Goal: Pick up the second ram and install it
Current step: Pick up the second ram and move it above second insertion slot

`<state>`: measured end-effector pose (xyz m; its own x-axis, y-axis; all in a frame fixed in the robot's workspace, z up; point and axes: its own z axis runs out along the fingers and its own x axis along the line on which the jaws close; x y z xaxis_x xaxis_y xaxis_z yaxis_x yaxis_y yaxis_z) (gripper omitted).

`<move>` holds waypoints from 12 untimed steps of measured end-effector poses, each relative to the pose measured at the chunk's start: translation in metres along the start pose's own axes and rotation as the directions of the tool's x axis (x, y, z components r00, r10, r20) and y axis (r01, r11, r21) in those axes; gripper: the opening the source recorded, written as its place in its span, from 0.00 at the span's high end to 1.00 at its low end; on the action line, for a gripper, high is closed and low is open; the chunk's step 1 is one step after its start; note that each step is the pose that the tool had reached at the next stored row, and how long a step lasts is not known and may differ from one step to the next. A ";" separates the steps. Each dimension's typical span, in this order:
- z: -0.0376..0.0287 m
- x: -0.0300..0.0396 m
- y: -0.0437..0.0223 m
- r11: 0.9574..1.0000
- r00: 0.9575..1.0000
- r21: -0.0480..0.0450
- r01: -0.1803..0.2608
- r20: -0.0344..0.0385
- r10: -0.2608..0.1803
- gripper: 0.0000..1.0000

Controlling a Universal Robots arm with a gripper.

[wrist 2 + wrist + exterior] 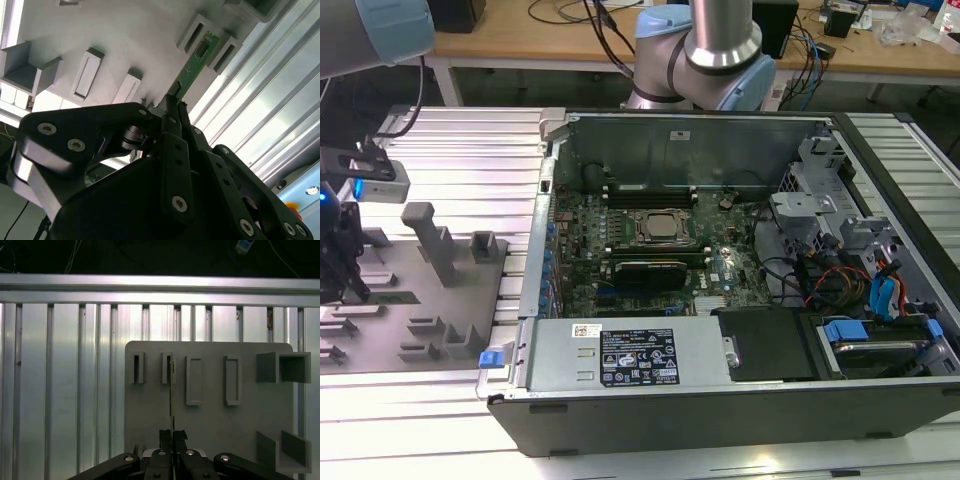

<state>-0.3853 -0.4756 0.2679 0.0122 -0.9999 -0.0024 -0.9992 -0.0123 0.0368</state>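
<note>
So the pincer [173, 436] is down over the grey holder tray [215, 425], and in both wrist views its two black fingers [171, 117] are drawn in narrow. The second ram [172, 390] runs straight out from between the tips. I'd call that a pinch on the middle of the stick, since there's no gap visible either side of the board.

The ram is on its thin edge, not flat, which is why the first wrist view shows it as barely a line. In the second wrist view the green face [199, 56] is easier to see. The end seen there is in the air, clear above two raised grey blocks on the tray. My guess is those blocks are there to keep the card upright so the fingers can close on its two flat faces (grabbing a card lying flat would be a pain).

In the exterior view the pincer [353, 283] hangs over the left part of the tray [450, 300], on the ribbed aluminium tabletop [450, 150]. The open computer case [720, 395] is well apart from it, off toward the exterior view's right, with the motherboard [650, 230] facing up. The stick looks to be clear above its tray slot, so I'd say the pick-up is past the grasp stage and the install hasn't begun.
</note>
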 end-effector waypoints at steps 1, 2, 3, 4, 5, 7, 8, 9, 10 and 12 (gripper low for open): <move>-0.0017 0.0000 0.0001 1.000 1.000 0.000 0.000 0.000 0.000 0.87; -0.0031 0.0000 0.0001 1.000 1.000 0.000 0.000 0.000 0.000 0.87; -0.0052 0.0000 0.0002 1.000 1.000 0.000 0.000 0.000 0.000 0.87; -0.0068 0.0000 0.0002 1.000 1.000 0.000 0.000 0.000 0.000 0.87; -0.0084 -0.0001 0.0003 1.000 1.000 0.000 0.000 0.000 0.000 0.87; -0.0120 -0.0001 0.0004 1.000 1.000 0.000 0.000 0.000 0.000 0.87; -0.0139 -0.0001 0.0005 1.000 1.000 0.000 0.000 0.000 0.000 0.87; -0.0151 -0.0001 0.0005 1.000 1.000 0.000 0.000 0.000 0.000 0.87; -0.0161 -0.0001 0.0006 1.000 1.000 0.000 0.000 0.000 0.000 0.87; -0.0192 -0.0002 0.0007 1.000 1.000 0.000 0.000 0.000 0.000 0.87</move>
<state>-0.3853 -0.4755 0.2871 0.0122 -0.9999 -0.0023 -0.9992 -0.0123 0.0369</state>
